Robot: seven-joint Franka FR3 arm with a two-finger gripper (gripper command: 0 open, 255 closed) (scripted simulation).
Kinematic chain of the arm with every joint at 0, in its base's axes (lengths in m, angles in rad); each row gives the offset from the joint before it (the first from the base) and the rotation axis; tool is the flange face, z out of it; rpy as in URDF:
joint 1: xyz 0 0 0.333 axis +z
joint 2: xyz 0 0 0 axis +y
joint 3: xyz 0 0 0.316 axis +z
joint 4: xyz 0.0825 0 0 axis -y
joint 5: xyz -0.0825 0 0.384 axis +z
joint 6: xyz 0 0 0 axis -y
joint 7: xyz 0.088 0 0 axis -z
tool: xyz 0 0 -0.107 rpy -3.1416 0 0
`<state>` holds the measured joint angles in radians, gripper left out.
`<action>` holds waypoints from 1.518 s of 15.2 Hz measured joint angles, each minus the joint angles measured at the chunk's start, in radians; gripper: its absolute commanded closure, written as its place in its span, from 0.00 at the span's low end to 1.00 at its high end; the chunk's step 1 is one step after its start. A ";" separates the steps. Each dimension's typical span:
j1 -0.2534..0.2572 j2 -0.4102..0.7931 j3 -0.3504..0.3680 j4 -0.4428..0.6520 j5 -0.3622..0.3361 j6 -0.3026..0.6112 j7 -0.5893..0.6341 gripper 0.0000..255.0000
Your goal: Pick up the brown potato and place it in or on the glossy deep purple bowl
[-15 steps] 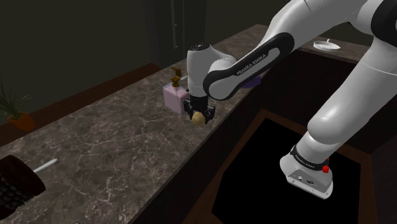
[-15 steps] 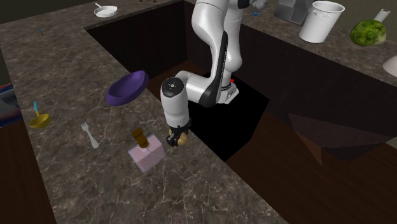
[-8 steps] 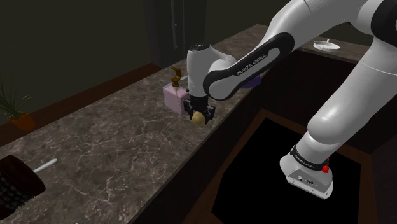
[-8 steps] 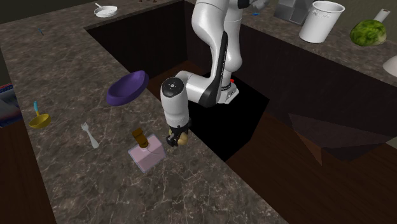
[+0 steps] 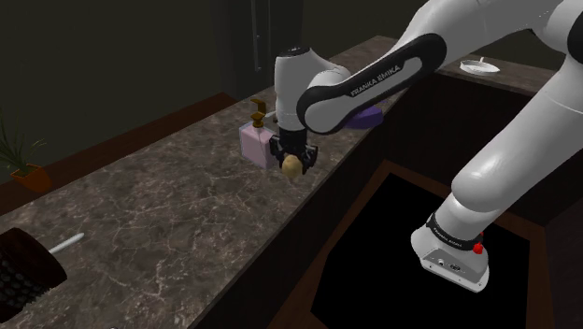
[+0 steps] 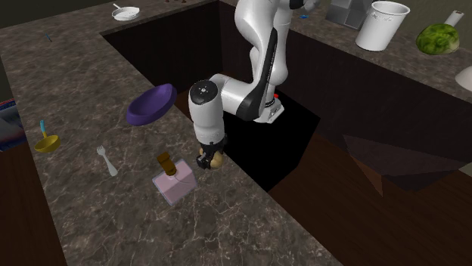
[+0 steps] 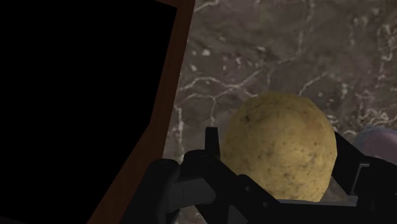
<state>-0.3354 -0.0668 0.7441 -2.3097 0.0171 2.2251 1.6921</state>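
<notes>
Potato [image 7: 280, 147] clamped in gripper [image 5: 292, 162], above countertop [image 5: 168, 220] edge, pink bottle [image 5: 257, 142] just beside

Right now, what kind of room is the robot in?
Most likely a kitchen: a long marbled stone countertop, a purple bowl and a fork lying on it, a potato, and a big white pot on the far counter.

The shoulder view is running dim, its background sinking toward darkness while the white arm [image 5: 509, 150] is catching most of the light. The second exterior view is showing the counter [image 6: 76, 64] brighter and evenly lit (its pale veins are reading crisply). At the wrist, the potato [image 7: 280, 149] is glowing softly beside a flat black area [image 7: 76, 95].
</notes>
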 measured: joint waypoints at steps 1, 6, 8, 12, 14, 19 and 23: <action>0.001 -0.011 -0.001 0.007 0.009 -0.015 -0.006 1.00; 0.002 -0.052 -0.012 0.042 0.039 -0.082 -0.034 1.00; 0.003 -0.064 -0.015 0.060 0.047 -0.109 -0.039 1.00; 0.005 -0.099 -0.026 0.089 0.069 -0.166 -0.059 1.00; 0.006 -0.114 -0.031 0.104 0.078 -0.193 -0.067 1.00; 0.007 -0.139 -0.043 0.152 0.090 -0.262 -0.079 1.00; 0.007 -0.153 -0.051 0.195 0.096 -0.317 -0.085 1.00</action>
<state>-0.3285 -0.2201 0.6930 -2.1147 0.1130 1.9086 1.6068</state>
